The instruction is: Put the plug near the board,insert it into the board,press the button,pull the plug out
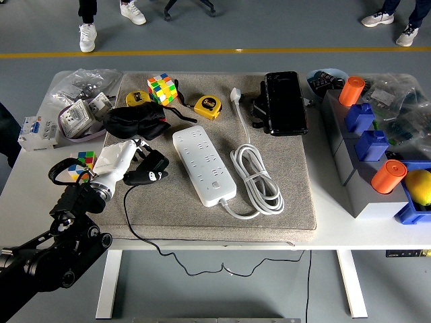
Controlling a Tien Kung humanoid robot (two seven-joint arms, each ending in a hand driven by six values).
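Rubik's cube [161,88], tape measure [207,106], orange cylinders [351,90].

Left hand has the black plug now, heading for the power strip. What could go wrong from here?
The left hand holds the black plug at one end only, so it may twist on approach. Its cable trails over the table edge and could drag. The power strip lies loose on the mat and may slide when pushed.

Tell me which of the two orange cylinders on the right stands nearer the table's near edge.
The orange cylinder beside the yellow object, on the near end of the grey block. The other orange cylinder stands at the far end, by the blue bowl.
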